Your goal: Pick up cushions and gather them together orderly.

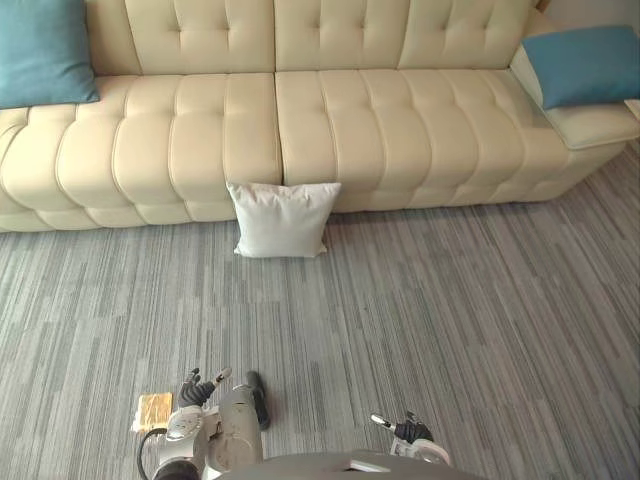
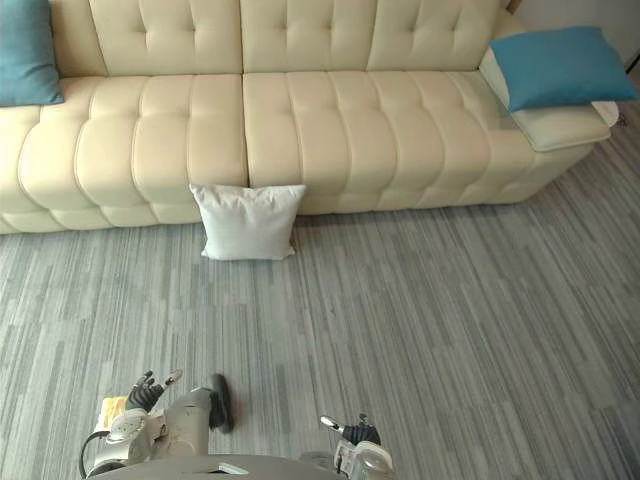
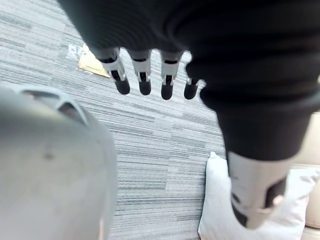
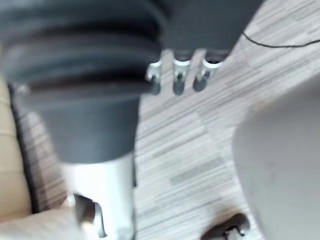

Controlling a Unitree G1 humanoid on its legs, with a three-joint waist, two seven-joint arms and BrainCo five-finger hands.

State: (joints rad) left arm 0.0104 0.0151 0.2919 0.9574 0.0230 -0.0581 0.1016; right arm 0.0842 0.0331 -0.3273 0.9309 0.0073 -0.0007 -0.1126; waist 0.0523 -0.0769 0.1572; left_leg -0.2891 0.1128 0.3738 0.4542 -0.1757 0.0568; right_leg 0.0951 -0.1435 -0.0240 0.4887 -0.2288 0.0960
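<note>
Cushions are sitting well apart from each other. The white cushion [image 1: 282,220] is standing upright on the grey carpet [image 1: 450,320], leaning against the front of the cream sofa [image 1: 350,130], right in front of the seam between its two seats. The left blue cushion [image 1: 45,50] is leaning against the backrest at the sofa's left end. The right blue cushion [image 1: 585,65] is lying at the sofa's right end. The left hand [image 1: 200,388] is hanging low over the carpet, well short of the white cushion, its fingers [image 3: 144,80] straight and spread, gripping nothing. The right hand [image 1: 410,431] is also hanging low, fingers [image 4: 178,80] loose and empty.
</note>
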